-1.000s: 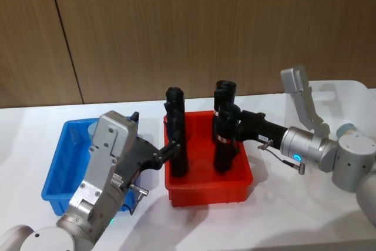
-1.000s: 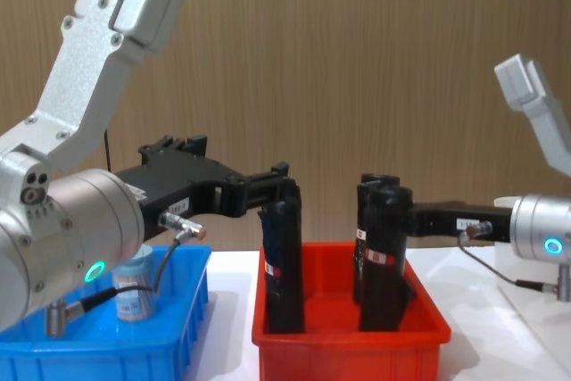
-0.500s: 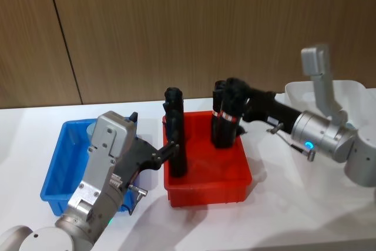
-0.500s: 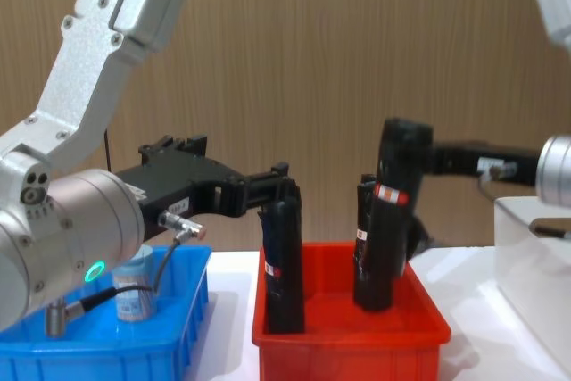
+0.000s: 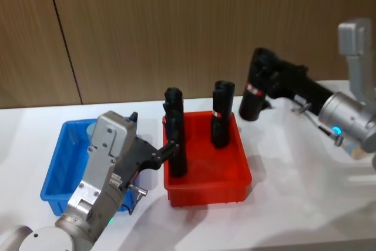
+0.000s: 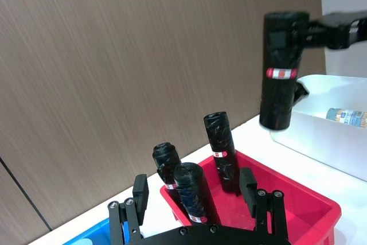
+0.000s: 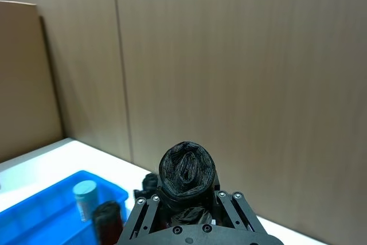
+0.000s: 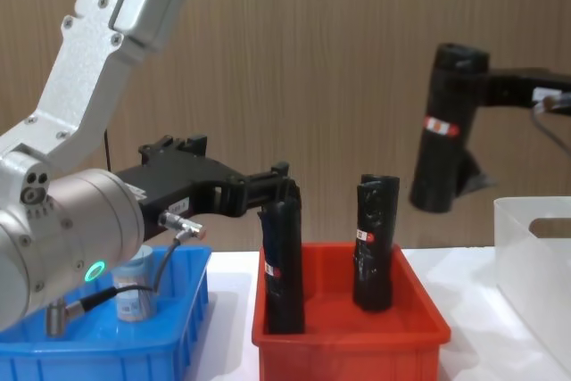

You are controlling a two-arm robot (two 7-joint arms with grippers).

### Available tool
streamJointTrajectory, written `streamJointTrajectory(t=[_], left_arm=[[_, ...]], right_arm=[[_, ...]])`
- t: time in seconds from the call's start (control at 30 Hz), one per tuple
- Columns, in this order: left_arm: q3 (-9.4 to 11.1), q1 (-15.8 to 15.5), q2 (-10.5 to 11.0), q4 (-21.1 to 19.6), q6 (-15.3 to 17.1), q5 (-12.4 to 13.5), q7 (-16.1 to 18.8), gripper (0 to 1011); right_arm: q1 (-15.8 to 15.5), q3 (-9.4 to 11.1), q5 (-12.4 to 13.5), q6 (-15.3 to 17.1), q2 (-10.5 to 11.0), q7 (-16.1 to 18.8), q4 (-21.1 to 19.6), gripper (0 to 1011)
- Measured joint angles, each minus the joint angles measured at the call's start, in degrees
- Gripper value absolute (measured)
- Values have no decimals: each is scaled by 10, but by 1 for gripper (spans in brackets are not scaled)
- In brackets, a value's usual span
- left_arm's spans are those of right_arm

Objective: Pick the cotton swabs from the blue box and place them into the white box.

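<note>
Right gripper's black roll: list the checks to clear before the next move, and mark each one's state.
1. Right gripper shut on the roll: ok.
2. Roll clear of the red bin: ok, it hangs above the rim.
3. Held thing is a swab jar: not ok, it is a black roll.
4. Swab jar waiting in the blue box: ok.
5. Left gripper apart from the held roll: ok, it is at a second roll in the red bin.
6. White box open on top: ok.
</note>
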Motion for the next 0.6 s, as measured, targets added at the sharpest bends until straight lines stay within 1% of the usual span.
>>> streamJointTrajectory(t=[0.1,0.2,0.23,0.33,0.43,0.6], left_arm=[[0,0,0,0,0,0,0,1004],[0,0,0,0,0,0,0,1004],[0,0,0,0,0,0,0,1004],[0,0,0,0,0,0,0,1004],[0,0,0,0,0,0,0,1004],[0,0,0,0,0,0,0,1004]], right_arm=[[-14,8,-7,9,10,-27,-36,360],[-24,14,-12,15,19,-49,-59,360],[-24,14,-12,15,19,-49,-59,363],[-35,22,-19,23,29,-75,-83,360],[-41,27,-23,27,34,-89,-94,360],[-54,38,-35,39,47,-125,-114,363]])
